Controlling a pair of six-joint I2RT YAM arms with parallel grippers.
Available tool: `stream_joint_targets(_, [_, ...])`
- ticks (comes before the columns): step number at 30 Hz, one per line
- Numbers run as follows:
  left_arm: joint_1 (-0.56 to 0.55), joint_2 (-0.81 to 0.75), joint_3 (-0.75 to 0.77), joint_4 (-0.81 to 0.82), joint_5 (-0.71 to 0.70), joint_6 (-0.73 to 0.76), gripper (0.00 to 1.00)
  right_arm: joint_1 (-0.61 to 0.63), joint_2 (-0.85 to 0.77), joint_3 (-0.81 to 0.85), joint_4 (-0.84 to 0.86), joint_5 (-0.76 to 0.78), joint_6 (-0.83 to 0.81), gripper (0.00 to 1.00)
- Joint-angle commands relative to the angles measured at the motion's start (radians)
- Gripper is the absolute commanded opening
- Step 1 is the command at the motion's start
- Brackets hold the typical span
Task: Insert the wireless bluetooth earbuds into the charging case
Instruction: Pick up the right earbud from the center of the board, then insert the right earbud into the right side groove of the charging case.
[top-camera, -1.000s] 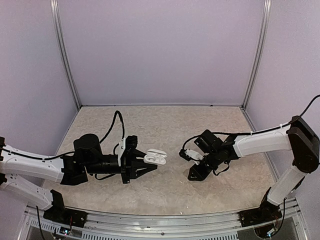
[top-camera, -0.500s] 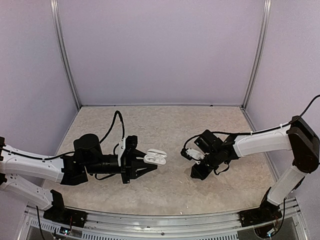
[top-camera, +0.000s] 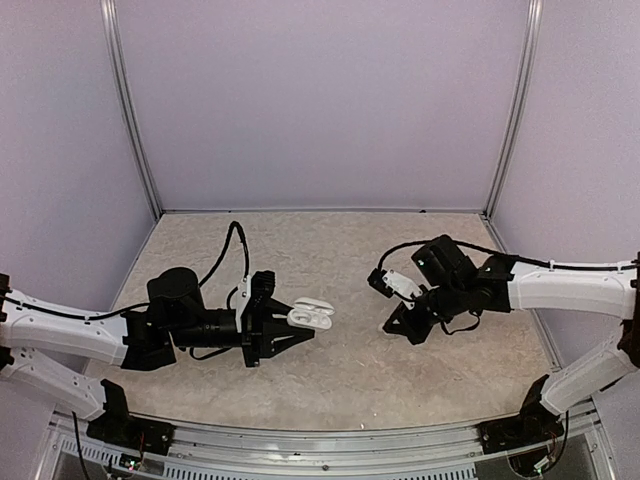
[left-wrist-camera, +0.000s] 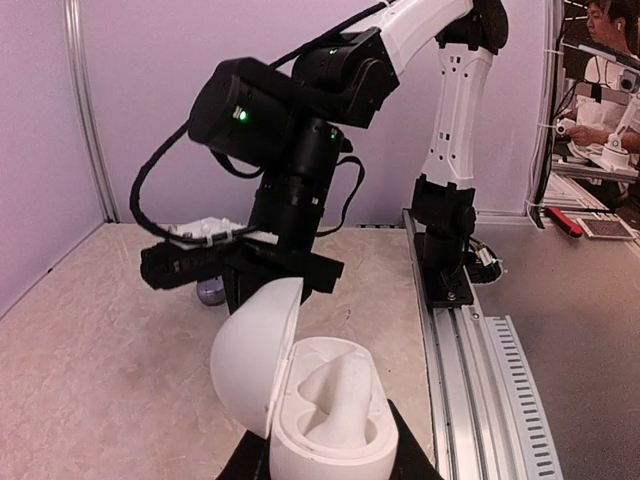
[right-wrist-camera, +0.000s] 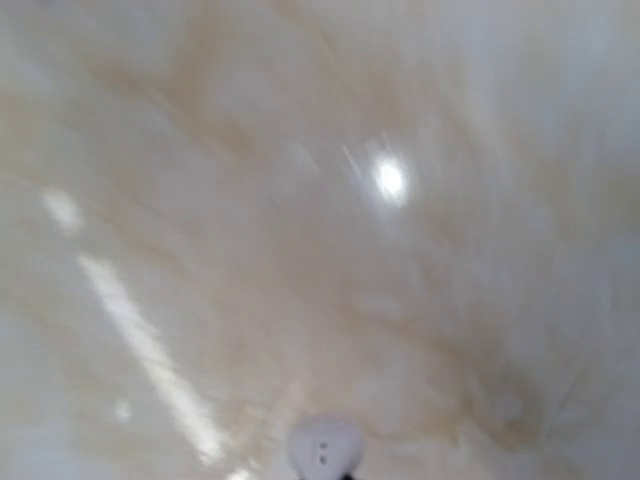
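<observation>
One case (top-camera: 312, 316) is counted: white, oval, held up off the table (top-camera: 330, 250). It is gripped by the left hand (top-camera: 305, 324), whose jaws are closed partway onto the lower shell. The lid (left-wrist-camera: 255, 355) is swung open to one side, and the moulded white inside is shown to the left wrist camera. There the gripping fingers are cut off by the bottom edge.

Two arms are counted, facing each other across the middle of the table. The right hand (left-wrist-camera: 232, 292) is hung low over the table, well apart from the case and pointed down.

One white bud (right-wrist-camera: 325, 447) is counted. It is caught at the very bottom of the right wrist view, with two small contact dots showing and its lower part cut off. A sliver of dark fingertip is seen beside it. The right hand is closed right down, and the bud is pinched at its tips, sharp while the table behind it is smeared into a blur.

One small purple-grey thing (left-wrist-camera: 211, 291) is spotted from the left wrist, rounded and just beside the right hand's fingers. Whether it is a bud cannot be told. In the top view it is hidden under the right hand, while the white bud peeks out at the fingertips.
</observation>
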Motion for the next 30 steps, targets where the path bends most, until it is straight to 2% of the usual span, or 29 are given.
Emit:
stream_joint_targets(1, [0.01, -0.011, -0.003, 0.021, 0.02, -0.011, 0.0, 0.012, -0.168, 0.047, 0.032, -0.158, -0.12, 0.0])
stream_joint_targets(6, [0.014, -0.01, 0.002, 0.018, 0.046, -0.016, 0.0, 0.084, -0.294, 0.093, 0.044, -0.222, -0.212, 0.0])
stream_joint_targets(10, [0.015, -0.004, 0.009, 0.015, 0.068, -0.018, 0.0, 0.164, -0.334, 0.134, 0.051, -0.261, -0.246, 0.0])
stream_joint_targets(14, [0.013, 0.001, 0.012, 0.012, 0.082, -0.001, 0.0, 0.254, -0.313, 0.187, 0.05, -0.255, -0.279, 0.0])
stream_joint_targets(22, [0.007, 0.006, 0.023, 0.0, 0.098, 0.008, 0.0, 0.382, -0.222, 0.289, 0.026, -0.145, -0.33, 0.0])
stream_joint_targets(30, [-0.005, 0.01, 0.032, -0.014, 0.112, 0.021, 0.0, 0.416, -0.149, 0.32, 0.022, -0.071, -0.355, 0.0])
